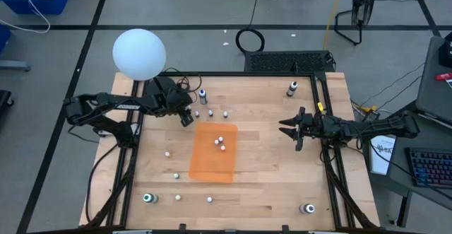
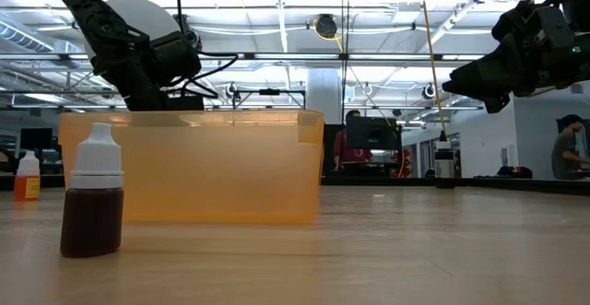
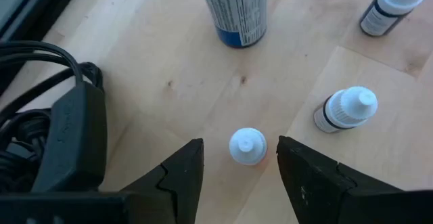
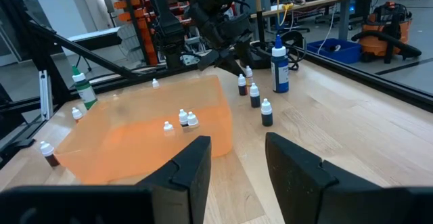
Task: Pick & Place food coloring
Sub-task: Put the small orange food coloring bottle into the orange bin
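The food coloring bottles are tiny, with white caps. Three stand in a row near the far edge (image 1: 210, 112), three lie inside the orange tray (image 1: 220, 143), and several more are scattered on the wood near its left and near sides. My left gripper (image 1: 188, 118) is open and points down over the leftmost bottle of the row. In the left wrist view that bottle's white cap (image 3: 247, 146) shows between the two fingers (image 3: 240, 143), apart from both. My right gripper (image 1: 291, 129) hovers open to the right of the tray (image 4: 142, 139).
A taller blue-labelled bottle (image 1: 203, 96) stands just beyond the row (image 3: 237, 11). Larger bottles stand near the table's corners (image 1: 292, 88) (image 1: 148, 198) (image 1: 308, 208). A white globe (image 1: 139, 54) sits at the far left corner. A brown bottle (image 2: 92, 204) stands close to the low camera.
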